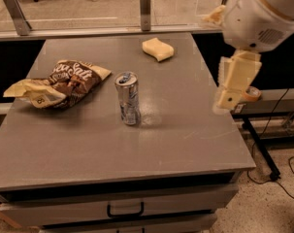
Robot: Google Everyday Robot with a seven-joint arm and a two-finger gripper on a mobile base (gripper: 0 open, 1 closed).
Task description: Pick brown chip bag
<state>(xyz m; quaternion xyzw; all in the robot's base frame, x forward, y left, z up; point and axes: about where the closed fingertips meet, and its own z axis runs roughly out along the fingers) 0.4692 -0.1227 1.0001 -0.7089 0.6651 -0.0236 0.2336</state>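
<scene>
The brown chip bag lies crumpled on the left side of the grey table, with white "Sea Salt" lettering and cream-yellow ends. My gripper, cream-coloured, hangs from the white arm above the table's right edge. It is far to the right of the bag, with the can between them, and holds nothing that I can see.
A silver can stands upright in the middle of the table, just right of the bag. A pale yellow sponge lies at the back. A glass rail runs behind the table. A tape roll and cables lie to the right.
</scene>
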